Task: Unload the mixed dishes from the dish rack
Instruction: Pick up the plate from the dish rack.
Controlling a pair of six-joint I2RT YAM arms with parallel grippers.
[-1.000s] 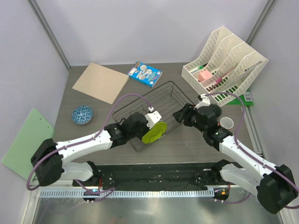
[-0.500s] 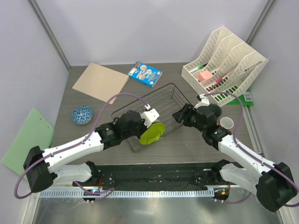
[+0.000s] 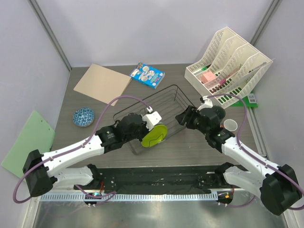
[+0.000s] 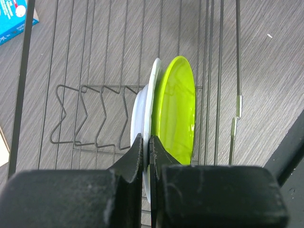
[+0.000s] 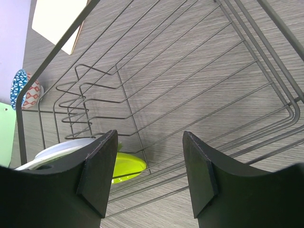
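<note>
The dish rack (image 3: 164,100) stands mid-table. At its near end a white plate (image 4: 141,107) and a lime-green plate (image 3: 155,135) stand on edge side by side among the prongs. My left gripper (image 4: 147,142) is shut on the white plate's rim, with the green plate (image 4: 176,111) just to its right. My right gripper (image 5: 149,166) hangs open over the rack's right side (image 5: 228,71) with nothing between its fingers. It sits at the rack's right edge (image 3: 183,118) in the top view. A blue speckled bowl (image 3: 83,117) sits on the table far left.
A pale cup (image 3: 231,125) stands right of the right arm. A white file organiser (image 3: 230,66) is at the back right. A blue snack packet (image 3: 147,75) and a tan board (image 3: 102,83) lie behind the rack. A green sheet (image 3: 27,142) lies at the left edge.
My left gripper has closed its last bit onto the white plate's rim, and the left arm has shifted slightly left. The right arm has not moved.
</note>
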